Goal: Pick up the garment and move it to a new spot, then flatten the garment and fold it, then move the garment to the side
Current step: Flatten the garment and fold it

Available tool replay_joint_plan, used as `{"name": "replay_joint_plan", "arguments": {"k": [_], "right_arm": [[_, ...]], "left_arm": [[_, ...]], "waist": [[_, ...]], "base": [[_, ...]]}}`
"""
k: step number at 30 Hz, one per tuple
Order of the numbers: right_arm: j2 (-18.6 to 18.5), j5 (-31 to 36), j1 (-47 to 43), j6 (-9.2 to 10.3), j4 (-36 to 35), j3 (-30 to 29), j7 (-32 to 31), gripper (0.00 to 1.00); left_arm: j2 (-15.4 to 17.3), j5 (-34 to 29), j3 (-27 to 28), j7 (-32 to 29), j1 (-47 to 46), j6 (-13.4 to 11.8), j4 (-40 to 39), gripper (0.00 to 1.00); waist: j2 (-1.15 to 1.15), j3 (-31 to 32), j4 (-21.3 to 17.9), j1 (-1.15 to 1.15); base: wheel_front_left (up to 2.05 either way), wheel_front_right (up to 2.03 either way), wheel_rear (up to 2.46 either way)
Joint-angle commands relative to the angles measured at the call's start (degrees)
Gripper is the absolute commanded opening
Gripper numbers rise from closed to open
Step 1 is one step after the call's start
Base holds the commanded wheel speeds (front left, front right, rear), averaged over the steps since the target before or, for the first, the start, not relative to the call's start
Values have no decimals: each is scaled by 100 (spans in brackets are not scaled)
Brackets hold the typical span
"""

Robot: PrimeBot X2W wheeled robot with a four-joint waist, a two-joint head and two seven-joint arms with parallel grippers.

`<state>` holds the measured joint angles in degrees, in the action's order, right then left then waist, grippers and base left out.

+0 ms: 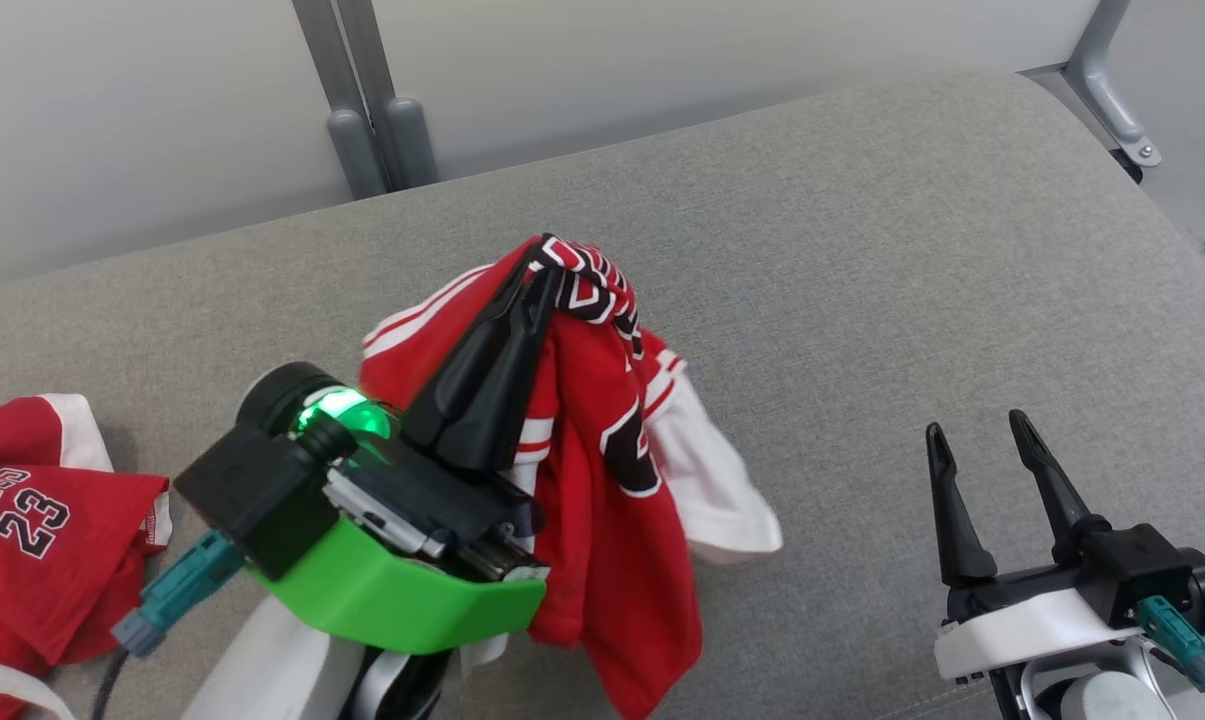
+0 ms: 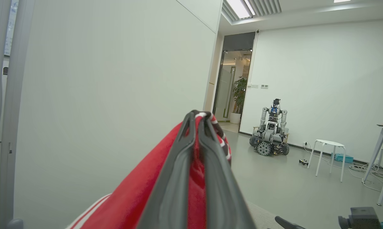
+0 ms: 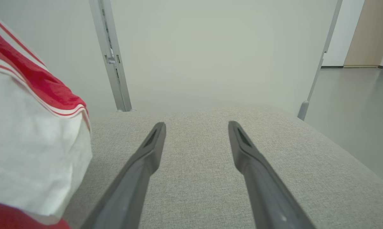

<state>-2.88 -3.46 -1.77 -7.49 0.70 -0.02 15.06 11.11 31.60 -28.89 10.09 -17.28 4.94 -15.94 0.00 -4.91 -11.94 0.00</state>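
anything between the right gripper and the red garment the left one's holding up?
Nothing visible. Bare grey cushion lies between the open right gripper and the garment, which hangs from the shut left gripper.

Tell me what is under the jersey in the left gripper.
Grey cushion shows around the jersey, which hangs from the shut left gripper. The patch straight beneath is covered by the drooping cloth, so whether the hem touches the cushion cannot be told.

Grey cushion [image 1: 862, 250], pale wall [image 1: 112, 120]
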Motion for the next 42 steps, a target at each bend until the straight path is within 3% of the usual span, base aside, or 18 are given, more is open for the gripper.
{"name": "replay_joint_plan", "arguments": {"k": [1, 10, 17, 21, 24, 29, 30, 31, 32, 37, 42], "right_arm": [[-4, -47, -6, -1, -22, 19, 18, 100], [-5, -121, 118, -1, -3, -7, 18, 100], [-4, -176, 201, -1, -28, -33, 18, 100], [-2, -243, 248, -1, -53, -74, 18, 100], [3, -316, 330, -1, -51, 7, 18, 100], [-2, -473, 431, -1, -15, 99, 18, 100], [-2, -480, 427, -1, -9, 105, 18, 100], [-2, -492, 412, -1, 0, 106, 18, 100], [-1, -505, 394, -1, 16, 120, 18, 100], [-4, -513, 353, -1, 45, 120, 18, 100], [-4, -385, 220, -1, 0, -16, 18, 100]], "left_arm": [[177, 38, 85, -139, 5, -11, -179, 0], [701, 794, 45, -947, -138, 164, -879, 0], [1055, 1906, 33, -1258, -357, 248, -814, 0], [1273, 2006, -170, -1439, -816, 258, 159, 0], [1361, 1794, -484, -1386, -1399, 257, 1376, 0], [1224, 1071, -696, -614, -2389, 253, 3441, 0], [1072, 1000, -718, -430, -2504, 253, 3892, 5], [968, 914, -740, -292, -2589, 251, 4219, 28], [884, 771, -771, -95, -2725, 216, 4632, 96], [452, 620, -688, 418, -2802, -16, 5833, 100], [148, 637, -157, 512, -2145, -302, 5728, 100]], "waist": [[0, -19, -14, 0], [0, -170, -440, 0], [0, -384, -948, 0], [0, -540, -1152, 0], [0, -690, -1285, 0], [0, -853, -1466, 0], [0, -864, -1476, 0], [0, -870, -1476, 0], [0, -878, -1474, 0], [0, -830, -1428, 0], [0, -684, -1107, 0]], "base": [[0, 0, 0], [0, 0, 0], [0, 0, 0], [0, 0, 0], [0, 0, 0], [0, 0, 0], [0, 0, 0], [0, 0, 0], [0, 0, 0], [0, 0, 0], [0, 0, 0]]}}
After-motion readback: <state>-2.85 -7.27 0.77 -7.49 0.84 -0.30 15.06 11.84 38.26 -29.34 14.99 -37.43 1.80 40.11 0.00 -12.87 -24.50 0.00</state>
